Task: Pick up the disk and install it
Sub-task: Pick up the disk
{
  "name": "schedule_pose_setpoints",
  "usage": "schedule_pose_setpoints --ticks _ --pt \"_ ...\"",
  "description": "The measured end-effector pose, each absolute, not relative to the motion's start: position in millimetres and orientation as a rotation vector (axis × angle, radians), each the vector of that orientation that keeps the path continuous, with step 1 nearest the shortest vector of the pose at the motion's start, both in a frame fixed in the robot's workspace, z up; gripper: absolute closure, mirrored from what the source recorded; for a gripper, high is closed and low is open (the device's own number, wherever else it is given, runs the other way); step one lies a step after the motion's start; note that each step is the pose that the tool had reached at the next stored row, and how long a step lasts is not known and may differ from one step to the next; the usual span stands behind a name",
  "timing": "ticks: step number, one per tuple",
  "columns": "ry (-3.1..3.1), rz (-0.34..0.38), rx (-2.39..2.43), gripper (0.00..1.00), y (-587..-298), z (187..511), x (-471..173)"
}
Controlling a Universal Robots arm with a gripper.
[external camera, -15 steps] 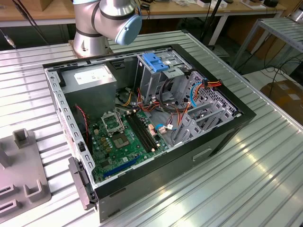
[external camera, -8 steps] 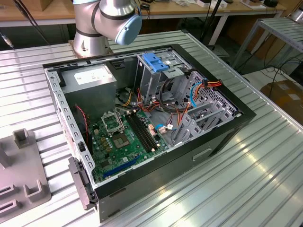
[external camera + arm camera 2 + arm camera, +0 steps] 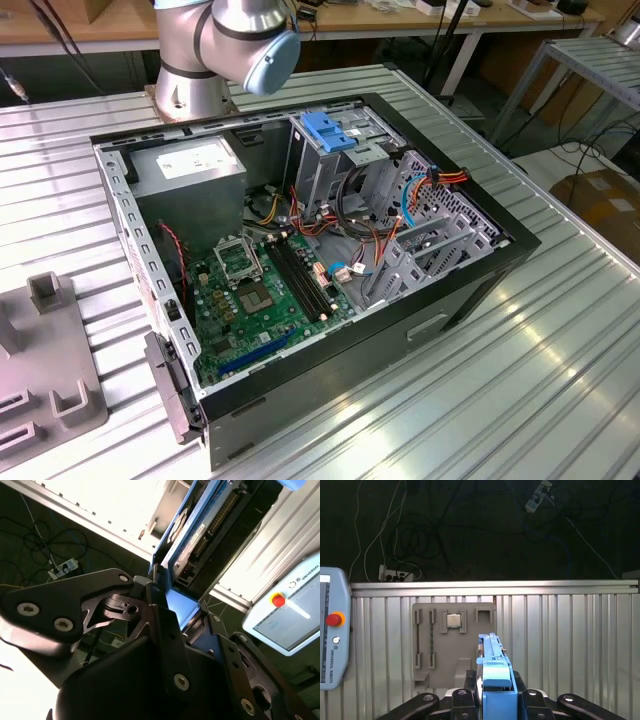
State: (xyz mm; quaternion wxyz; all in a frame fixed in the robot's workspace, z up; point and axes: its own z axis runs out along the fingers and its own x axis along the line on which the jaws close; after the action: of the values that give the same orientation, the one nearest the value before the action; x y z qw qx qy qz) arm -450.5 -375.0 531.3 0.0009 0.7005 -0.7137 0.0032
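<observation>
Jaws of the gripper (image 3: 496, 692) are clamped on the disk (image 3: 492, 655), held edge-on, overlapping the grey fixture tray (image 3: 436, 647) in the first wrist view.

Exterior view: I see bright, even overhead light, with glare streaks on the table (image 3: 560, 340) toward the exterior view's right.
Second wrist view: the tabletop burns out white; the gripper (image 3: 177, 607) is a dark silhouette around the disk (image 3: 200, 535).
First wrist view: the floor (image 3: 470, 525) is dim, and the table's far edge gleams.

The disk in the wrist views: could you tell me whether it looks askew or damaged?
Nothing stands out. In the first wrist view the disk stands edge-on and straight, clamped in the gripper, and no damage shows on it.
</observation>
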Motion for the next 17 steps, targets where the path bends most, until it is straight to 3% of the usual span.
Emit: schedule_pose_setpoints --ticks 17 --pt "-2.241 0.010 2.199 0.63 -375.0 530.7 -404.6"
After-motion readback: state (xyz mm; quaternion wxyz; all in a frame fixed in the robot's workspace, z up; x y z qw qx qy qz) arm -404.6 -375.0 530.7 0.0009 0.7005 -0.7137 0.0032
